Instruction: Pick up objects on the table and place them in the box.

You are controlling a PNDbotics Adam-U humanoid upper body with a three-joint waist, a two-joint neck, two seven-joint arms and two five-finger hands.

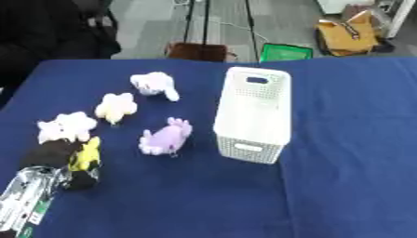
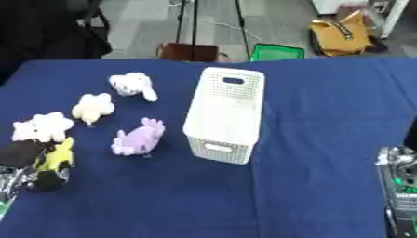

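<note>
Left hand on yellow toy, near-left table corner.

Left hand [image 1: 50, 153] covers yellow toy [image 1: 86, 155]; finger state cannot be told. Four other toys lie left of the box [image 1: 252, 114], presumably within reach for transfer. Right hand partly visible at the lower right.
</note>
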